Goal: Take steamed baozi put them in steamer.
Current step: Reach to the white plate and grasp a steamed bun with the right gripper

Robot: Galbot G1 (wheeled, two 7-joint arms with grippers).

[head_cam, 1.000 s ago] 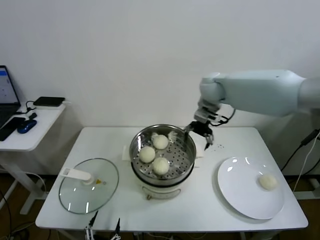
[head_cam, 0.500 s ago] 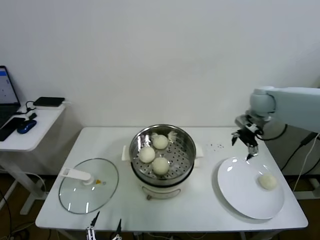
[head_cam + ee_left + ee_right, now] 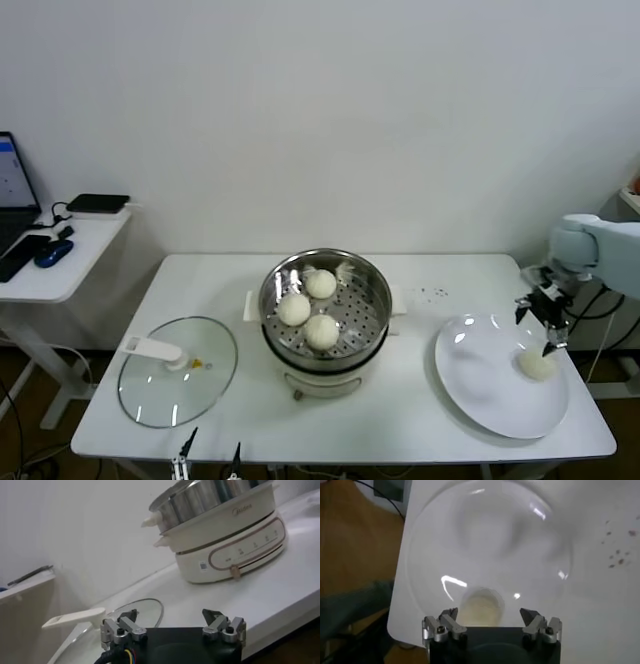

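Note:
Three cream-white baozi lie in the perforated basket of the steel steamer at the table's middle. A fourth baozi lies on the right side of the white plate. My right gripper is open and empty, hovering just above that baozi. In the right wrist view the baozi sits between the spread fingers of the right gripper. My left gripper is open and empty, low beside the table, facing the steamer.
The glass lid with a white handle lies at the table's front left; it also shows in the left wrist view. Dark crumbs dot the table behind the plate. A side table with devices stands far left.
My right gripper has swung from over the steamer's right rim to the right and forward, down over the baozi on the plate. The three baozi in the steamer stay put.

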